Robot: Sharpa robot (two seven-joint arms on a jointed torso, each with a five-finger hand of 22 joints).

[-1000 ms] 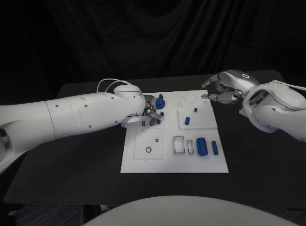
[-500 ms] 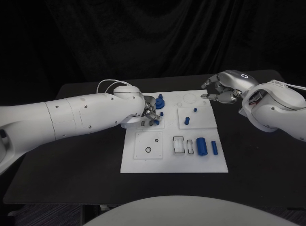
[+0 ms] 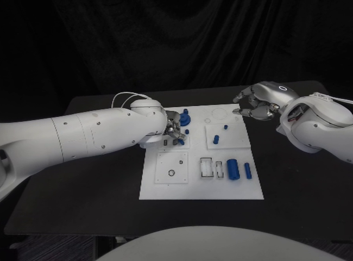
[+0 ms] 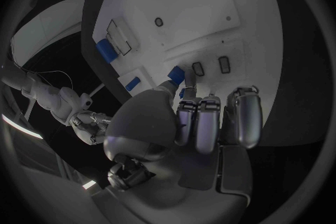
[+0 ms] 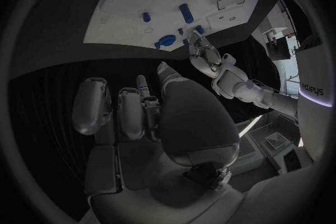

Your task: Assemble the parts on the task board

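Note:
The white task board (image 3: 200,187) lies mid-table. My left hand (image 3: 170,129) hovers fingertips-down over its far left part, fingers curled, and pinches a small blue part (image 4: 185,91) just beside two dark slots (image 4: 198,69). A knobbed blue piece (image 3: 185,115) stands just past that hand. My right hand (image 3: 259,103) hovers off the board's far right corner, fingers curled in with nothing seen in them. Two blue pegs (image 3: 215,138) (image 3: 226,128) stand on the far right panel. A thick blue cylinder (image 3: 233,168) and a slim blue piece (image 3: 247,171) lie on the near right.
The board (image 4: 210,11) also has a raised panel with small round holes (image 3: 171,173) and two rectangular pockets (image 3: 206,167) on its near half. Bare black table (image 3: 82,185) surrounds the board; dark curtain behind.

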